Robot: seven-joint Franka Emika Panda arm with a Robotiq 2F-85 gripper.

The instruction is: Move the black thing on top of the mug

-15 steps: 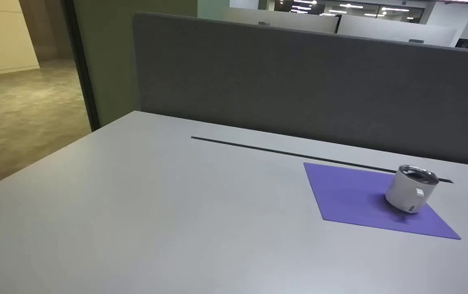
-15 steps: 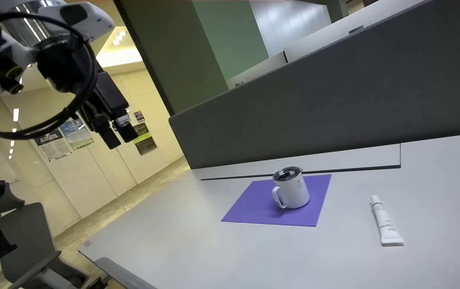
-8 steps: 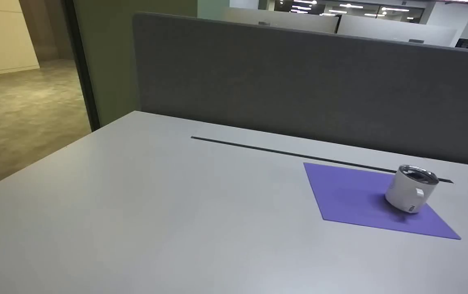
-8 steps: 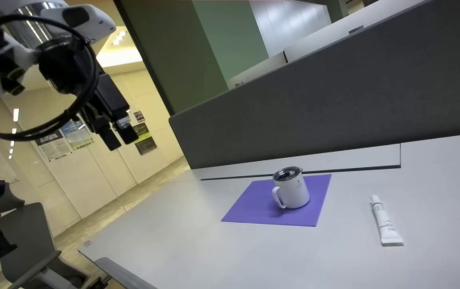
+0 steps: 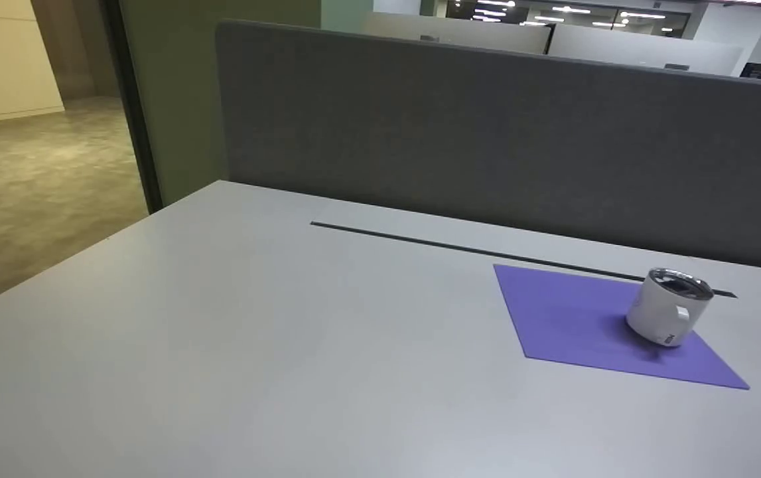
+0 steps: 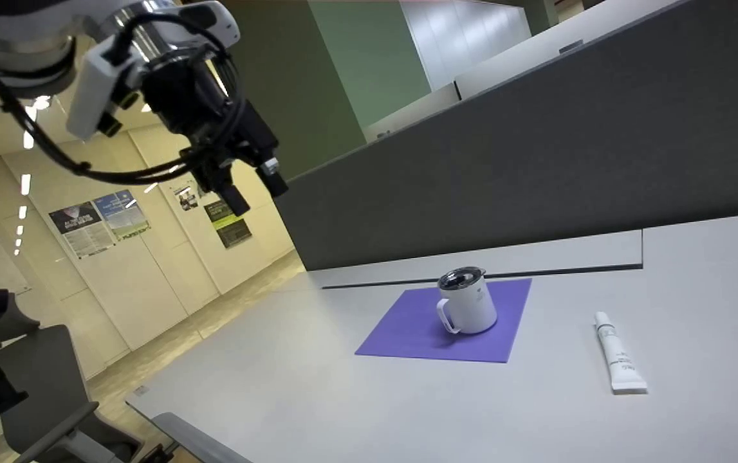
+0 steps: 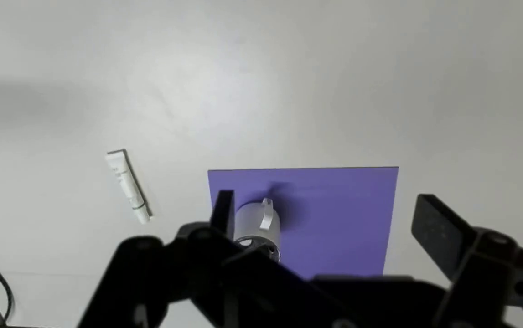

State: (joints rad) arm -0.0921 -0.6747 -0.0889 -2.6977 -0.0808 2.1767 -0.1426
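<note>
You have one mug (image 7: 250, 223) at six o'clock and one white tube (image 7: 128, 186) at nine in the wrist view. In both exterior views you count one handle (image 5: 683, 313), one lid (image 6: 461, 278), one purple mat (image 6: 401, 329) and one desk (image 6: 343, 411). In an exterior view, at the mug's ten o'clock, you get one claw (image 6: 257, 197) with two fingers (image 6: 234, 199).

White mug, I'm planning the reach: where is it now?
The white mug stands in the right half of both exterior views, on the purple mat, left of the white tube.
</note>
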